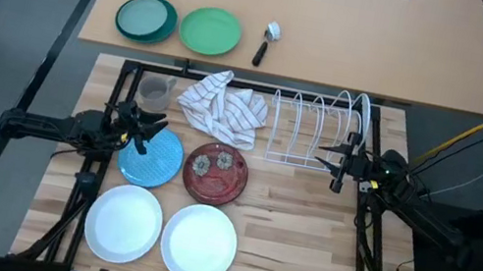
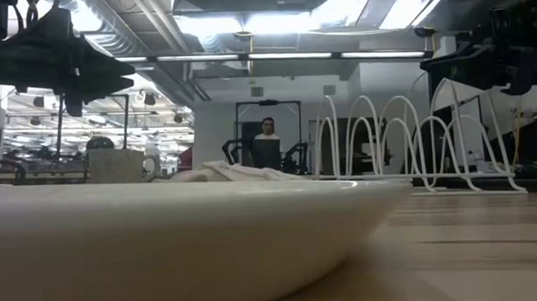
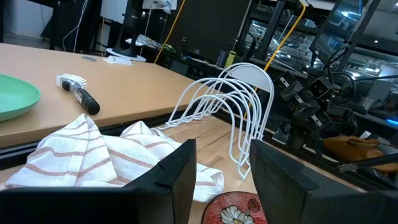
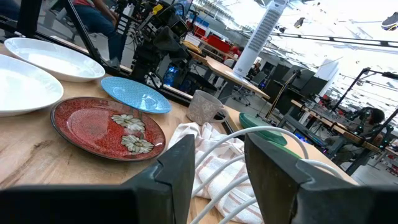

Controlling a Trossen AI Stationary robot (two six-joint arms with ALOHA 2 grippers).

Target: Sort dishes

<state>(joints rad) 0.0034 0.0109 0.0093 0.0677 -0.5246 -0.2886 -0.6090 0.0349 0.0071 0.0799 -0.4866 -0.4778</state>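
Observation:
A light blue plate (image 1: 155, 162), a dark red flowered plate (image 1: 215, 173) and two white plates (image 1: 121, 222) (image 1: 199, 243) lie flat on the wooden table. Another white plate (image 1: 362, 112) stands on edge in the white wire rack (image 1: 307, 129), at its right end. My left gripper (image 1: 138, 135) is open and empty above the blue plate's left rim; its wrist view (image 3: 224, 180) looks over the red plate (image 3: 235, 211) toward the rack. My right gripper (image 1: 337, 164) is open and empty just in front of the rack's right end, pointing at the striped cloth.
A striped cloth (image 1: 222, 107) lies bunched between a small grey cup (image 1: 155, 92) and the rack. On the farther table lie two green plates (image 1: 146, 19) (image 1: 210, 30) and a brush (image 1: 266, 42). Bare wood lies right of the white plates. A person (image 2: 268, 137) shows far behind.

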